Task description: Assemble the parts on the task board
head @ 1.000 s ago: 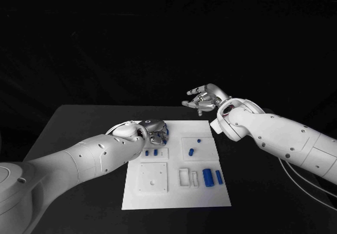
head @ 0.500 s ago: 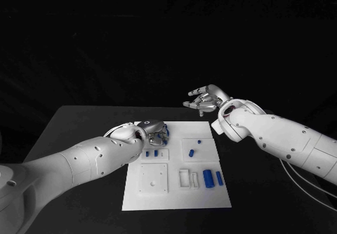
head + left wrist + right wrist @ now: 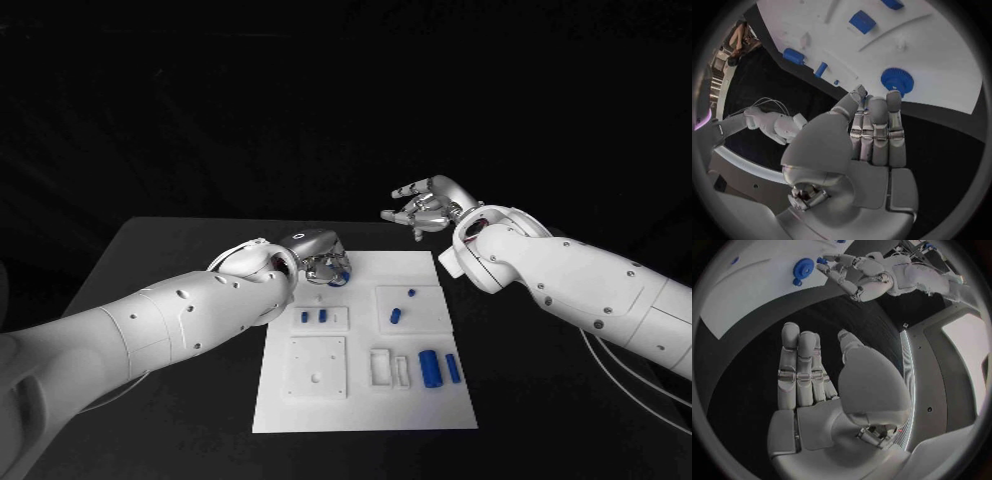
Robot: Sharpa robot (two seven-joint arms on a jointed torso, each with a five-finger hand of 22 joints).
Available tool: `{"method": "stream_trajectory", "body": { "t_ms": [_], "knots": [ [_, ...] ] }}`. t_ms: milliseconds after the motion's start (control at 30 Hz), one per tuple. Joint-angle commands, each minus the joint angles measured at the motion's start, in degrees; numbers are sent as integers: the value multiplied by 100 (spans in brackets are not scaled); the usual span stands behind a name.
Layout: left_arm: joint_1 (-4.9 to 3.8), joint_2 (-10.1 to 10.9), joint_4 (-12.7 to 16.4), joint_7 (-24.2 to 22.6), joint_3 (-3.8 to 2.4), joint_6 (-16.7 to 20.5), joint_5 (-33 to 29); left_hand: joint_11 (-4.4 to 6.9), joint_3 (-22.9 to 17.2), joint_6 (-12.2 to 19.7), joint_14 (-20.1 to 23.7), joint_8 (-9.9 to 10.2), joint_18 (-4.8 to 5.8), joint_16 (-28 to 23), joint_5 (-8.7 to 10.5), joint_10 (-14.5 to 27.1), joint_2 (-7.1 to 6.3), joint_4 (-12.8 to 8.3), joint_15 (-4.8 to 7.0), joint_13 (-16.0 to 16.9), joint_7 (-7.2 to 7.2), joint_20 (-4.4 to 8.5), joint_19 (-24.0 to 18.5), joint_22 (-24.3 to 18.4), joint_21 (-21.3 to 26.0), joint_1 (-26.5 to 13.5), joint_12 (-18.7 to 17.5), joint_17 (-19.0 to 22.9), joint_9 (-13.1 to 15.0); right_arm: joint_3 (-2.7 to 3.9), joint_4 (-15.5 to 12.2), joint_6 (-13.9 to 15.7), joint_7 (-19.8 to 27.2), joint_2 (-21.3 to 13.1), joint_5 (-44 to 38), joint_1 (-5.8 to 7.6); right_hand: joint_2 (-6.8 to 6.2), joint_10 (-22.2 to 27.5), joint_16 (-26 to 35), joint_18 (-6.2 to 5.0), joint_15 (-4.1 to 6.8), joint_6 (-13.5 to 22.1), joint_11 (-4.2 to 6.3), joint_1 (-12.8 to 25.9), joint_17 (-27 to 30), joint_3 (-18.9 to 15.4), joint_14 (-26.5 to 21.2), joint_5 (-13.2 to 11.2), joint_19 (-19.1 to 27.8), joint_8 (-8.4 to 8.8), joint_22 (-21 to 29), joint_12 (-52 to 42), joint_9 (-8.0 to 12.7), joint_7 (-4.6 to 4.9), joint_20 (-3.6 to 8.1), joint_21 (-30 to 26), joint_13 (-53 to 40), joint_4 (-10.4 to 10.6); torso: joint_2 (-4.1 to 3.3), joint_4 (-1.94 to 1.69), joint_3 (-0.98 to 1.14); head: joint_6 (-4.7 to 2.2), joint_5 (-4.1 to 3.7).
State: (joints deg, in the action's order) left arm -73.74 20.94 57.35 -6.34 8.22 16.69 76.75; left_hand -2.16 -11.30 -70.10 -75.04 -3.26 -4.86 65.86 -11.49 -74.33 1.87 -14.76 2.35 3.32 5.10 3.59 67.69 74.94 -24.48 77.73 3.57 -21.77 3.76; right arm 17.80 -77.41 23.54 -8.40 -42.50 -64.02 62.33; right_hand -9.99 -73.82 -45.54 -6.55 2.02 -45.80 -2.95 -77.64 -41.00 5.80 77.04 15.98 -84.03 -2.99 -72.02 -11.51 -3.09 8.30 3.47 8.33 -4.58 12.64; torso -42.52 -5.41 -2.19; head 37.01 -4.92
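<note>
On the black counter [image 3: 173, 250] the white task board [image 3: 368, 400] lies between my arms, blue parts [image 3: 428, 366] scattered over its panels. My left hand [image 3: 320, 262] has risen off the board's far left corner since a second ago — its fingers [image 3: 893, 125] now straight and together, holding a small blue part. The blue gear [image 3: 897, 80] sits on the board just beyond those fingertips, though whether it is fully seated I cannot tell. My right hand [image 3: 430, 206] hovers beyond the board's far right corner — loosely apart, empty.
</note>
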Motion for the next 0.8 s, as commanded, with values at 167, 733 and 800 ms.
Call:
{"method": "stream_trajectory", "body": {
  "t_ms": [167, 733, 800],
  "knots": [
    [-54, 296, 246, 92, -19, -190, -116, -2, 20, -13, -40, -36, -22, 44, -33, -11, 37, -31, 14, 7, -4, -5, 30, 118, -49, -30, -20, -14, 9, 4, -8, -25, 35, -36, -13, 0, 38, 9, -45, -113, -9, -8, 6, 23, 27, 11, -10, 21, -178, -15, 14, 25, -8, 2, -30, -14, 7, -4, -5, -4, -4, 5, 11],
    [31, 569, 363, 201, 21, -392, -84, -10, 29, 1, -26, -37, -23, 61, -12, 12, 38, -32, 8, 7, -1, -9, 11, 115, -81, -25, -21, -24, 8, 4, -2, -24, 38, -45, -11, -1, 40, 13, -46, -112, -9, -8, 5, 23, 32, 13, -14, 23, -175, -16, 14, 28, -8, 2, -30, -16, 8, -4, -19, 17, 10, -16, 113],
    [50, 572, 342, 205, 24, -402, -76, -10, 29, 1, -26, -37, -23, 61, -12, 12, 38, -32, 8, 7, -1, -9, 11, 115, -81, -25, -21, -24, 8, 4, -1, -24, 40, -44, -11, -1, 40, 13, -46, -112, -9, -8, 5, 23, 32, 13, -14, 23, -175, -16, 14, 28, -8, 2, -30, -16, 8, -4, -20, 17, 10, -15, 111]
  ]
}}
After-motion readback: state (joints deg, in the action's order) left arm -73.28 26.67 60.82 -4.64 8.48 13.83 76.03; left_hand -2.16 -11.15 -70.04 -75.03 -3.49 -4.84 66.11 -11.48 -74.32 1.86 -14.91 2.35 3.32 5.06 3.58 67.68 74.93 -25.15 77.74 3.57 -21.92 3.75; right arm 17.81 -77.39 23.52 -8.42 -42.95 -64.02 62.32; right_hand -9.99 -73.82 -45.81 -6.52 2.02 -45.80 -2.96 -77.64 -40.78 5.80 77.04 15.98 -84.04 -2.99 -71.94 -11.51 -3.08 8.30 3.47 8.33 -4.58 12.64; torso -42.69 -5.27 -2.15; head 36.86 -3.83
